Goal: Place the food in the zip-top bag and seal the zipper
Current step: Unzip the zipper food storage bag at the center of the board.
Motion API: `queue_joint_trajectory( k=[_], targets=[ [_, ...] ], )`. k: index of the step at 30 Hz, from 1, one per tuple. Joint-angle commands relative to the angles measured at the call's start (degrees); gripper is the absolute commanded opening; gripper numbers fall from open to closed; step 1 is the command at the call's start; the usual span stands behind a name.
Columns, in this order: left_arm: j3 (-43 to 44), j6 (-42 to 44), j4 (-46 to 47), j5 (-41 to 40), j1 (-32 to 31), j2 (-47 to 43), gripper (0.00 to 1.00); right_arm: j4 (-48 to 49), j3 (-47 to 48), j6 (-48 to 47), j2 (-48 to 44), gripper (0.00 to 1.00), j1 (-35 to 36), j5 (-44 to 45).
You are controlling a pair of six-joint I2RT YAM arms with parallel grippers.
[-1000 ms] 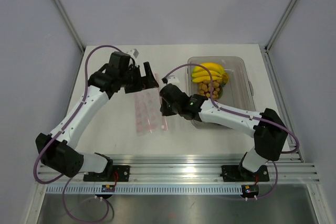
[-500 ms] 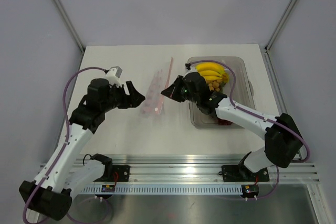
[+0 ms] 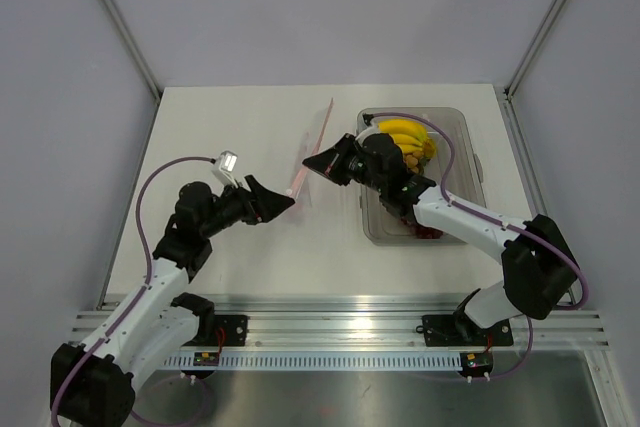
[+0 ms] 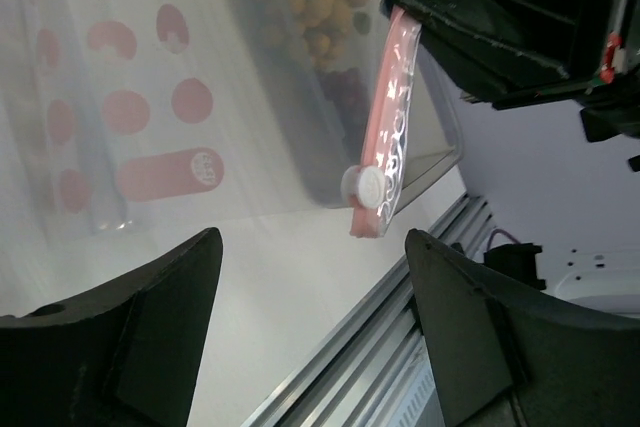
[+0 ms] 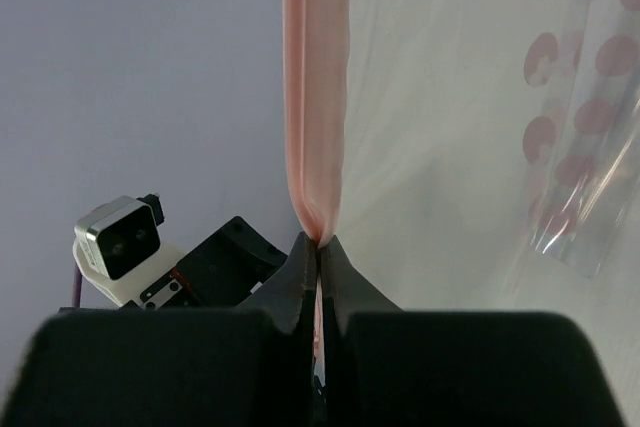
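Observation:
The zip-top bag (image 3: 305,162), clear with pink-red dots, is held up off the table and shows edge-on from above. My right gripper (image 3: 325,163) is shut on its pink zipper (image 5: 314,97); in the right wrist view the jaws (image 5: 320,243) pinch the strip. My left gripper (image 3: 283,203) is open and empty just beside the bag's lower end; in the left wrist view (image 4: 312,247) the zipper strip (image 4: 385,107) and its white slider (image 4: 365,187) hang just ahead of it. Bananas (image 3: 400,135), tan round fruits (image 3: 410,161) and dark red grapes (image 3: 427,232) lie in the tray.
The rigid clear tray (image 3: 470,182) stands at the right of the white table, under my right arm. An aluminium rail (image 3: 340,325) runs along the near edge. Grey walls close off the left, back and right.
The bag lay flat on the table; my right gripper has lifted it by the zipper up and toward the back. My left arm has drawn back toward the near edge, its open gripper now by the bag's lower end.

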Motion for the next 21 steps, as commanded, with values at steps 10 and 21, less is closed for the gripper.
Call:
queue_joint_trajectory(
  k=[10,21],
  targets=[
    [-2.8,-13.0,23.6,3.1,-0.3,1.3,0.59,4.3,-1.0,1.6,-1.6,0.0,-0.4,-1.1],
    [-2.8,-12.8,22.3,3.7,-0.9,2.1,0.76,5.1,-1.1,2.1,-1.4,0.0,-0.6,-0.5]
  ],
)
